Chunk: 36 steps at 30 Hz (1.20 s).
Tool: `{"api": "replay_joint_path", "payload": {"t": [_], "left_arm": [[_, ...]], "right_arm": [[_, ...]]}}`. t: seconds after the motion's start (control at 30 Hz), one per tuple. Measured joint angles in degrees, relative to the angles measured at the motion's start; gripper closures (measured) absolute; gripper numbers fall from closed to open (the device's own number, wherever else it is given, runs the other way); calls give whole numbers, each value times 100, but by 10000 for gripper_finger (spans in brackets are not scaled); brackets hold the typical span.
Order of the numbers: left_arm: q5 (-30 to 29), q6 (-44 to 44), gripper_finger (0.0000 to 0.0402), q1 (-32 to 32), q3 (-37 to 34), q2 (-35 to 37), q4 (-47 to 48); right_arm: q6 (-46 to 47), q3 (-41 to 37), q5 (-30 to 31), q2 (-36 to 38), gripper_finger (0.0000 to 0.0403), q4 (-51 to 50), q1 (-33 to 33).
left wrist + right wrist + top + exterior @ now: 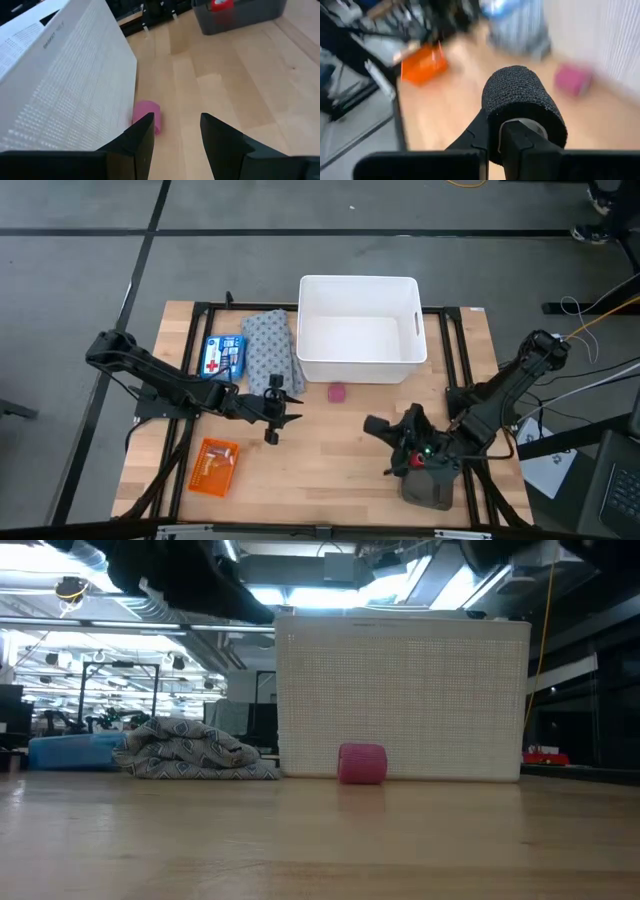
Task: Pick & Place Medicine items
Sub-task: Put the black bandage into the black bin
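Observation:
The flat blue box marked with a red cross (222,356) lies flat on the table's left part, beside the grey patterned cloth (270,352); it also shows in the low view (70,752). No amber vial or silvery-grey piece shows in any view. My left gripper (290,408) hovers open near the table's middle, and in its wrist view (177,130) a pink roll (147,115) lies just past one finger. My right gripper (385,430) is at the table's right, shut on a black roll (522,100). My right gripper pinches the black roll (522,100) between its two fingers (520,145), which grip its lower part (492,127). The roll stands out past the fingertips and is lifted clear of the table. The fingers themselves hide the exact place of contact.
A white bin (358,328) stands at the far middle, with the pink roll (338,392) just in front of its near wall. An orange box (213,467) lies near left. A grey container (432,485) with a red piece sits near right, under the right arm.

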<state>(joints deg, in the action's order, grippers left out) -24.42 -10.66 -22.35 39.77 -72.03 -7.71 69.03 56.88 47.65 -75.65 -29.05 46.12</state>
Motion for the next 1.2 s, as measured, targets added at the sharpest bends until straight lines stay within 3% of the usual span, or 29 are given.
{"api": "replay_joint_path", "payload": {"t": [0.23, 0.47, 0.87, 1.2], "left_arm": [[10, 41, 244, 0, -180, 0, -194], [39, -234, 244, 0, -180, 0, -364], [44, -347, 244, 0, -180, 0, -452], [54, -303, 244, 0, -180, 0, -452]], "right_arm": [[1643, 0, -2744, -97, 383, -859, -201], [2387, 0, -4008, -255, 383, -838, 42], [4078, 0, -4973, -582, 383, -1503, 659], [4641, 0, -5047, -1050, 383, -1862, 998]]}}
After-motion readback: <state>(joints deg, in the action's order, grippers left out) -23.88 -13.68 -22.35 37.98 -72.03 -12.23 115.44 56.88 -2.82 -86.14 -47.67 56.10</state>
